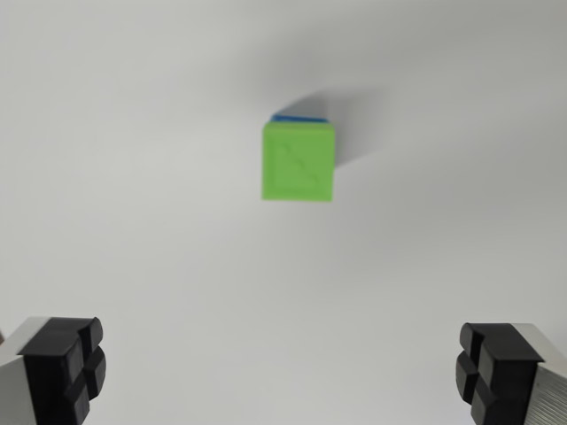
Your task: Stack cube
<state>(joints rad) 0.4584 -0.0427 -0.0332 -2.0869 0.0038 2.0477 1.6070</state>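
A green cube sits on top of a blue cube, of which only a thin strip shows at its far edge. The pair stands on a white surface in the upper middle of the wrist view. My gripper is open, high above the cubes and nearer the bottom of the view. Its black fingertips stand far apart at the two lower corners, with nothing between them.
The white table surface fills the whole view. A soft shadow falls to the right of the stacked cubes.
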